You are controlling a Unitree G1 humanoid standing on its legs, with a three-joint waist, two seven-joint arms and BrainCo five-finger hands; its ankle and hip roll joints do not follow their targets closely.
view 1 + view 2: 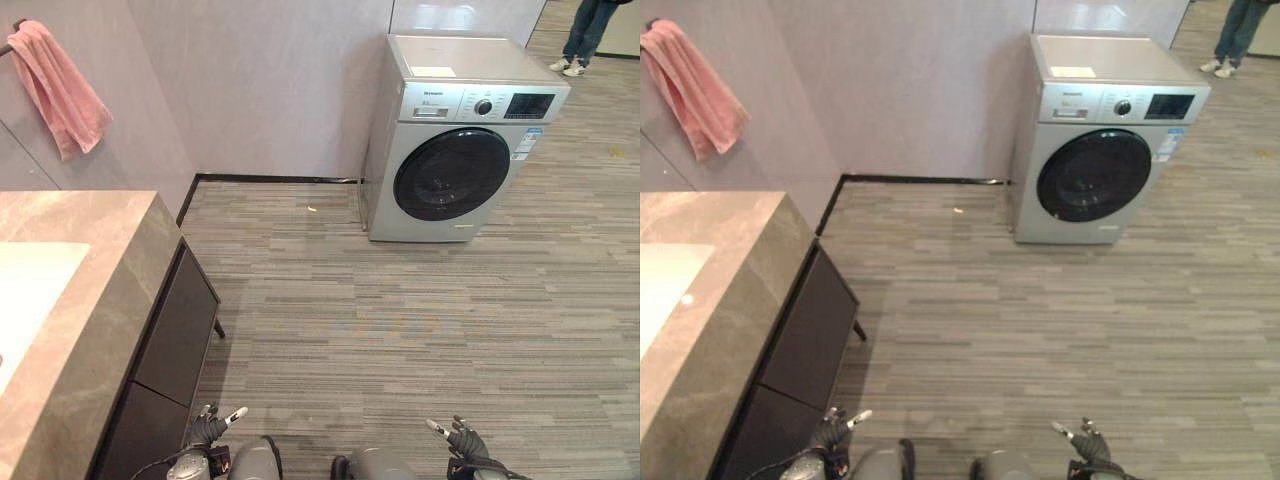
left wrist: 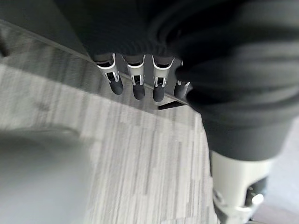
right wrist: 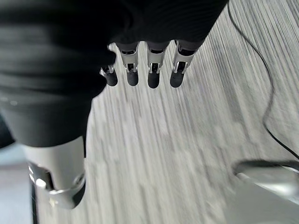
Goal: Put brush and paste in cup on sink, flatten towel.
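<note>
The head views show a pink towel (image 1: 60,85) hanging bunched on the wall above the stone sink counter (image 1: 95,300), a washing machine (image 1: 460,140) by the far wall and a person's legs (image 1: 585,35) behind it. The wrist views show wooden floor (image 2: 140,154). The left hand (image 1: 212,425) and right hand (image 1: 460,438) hang low over the floor, fingers relaxed, holding nothing.

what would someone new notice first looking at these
Most likely the silver washing machine with its dark round door, standing against the far wall on the striped wood floor. Next the pink towel hanging bunched on the wall at upper left, above the stone sink counter. Both hands, the left hand and right hand, hang open and empty near the bottom.
</note>
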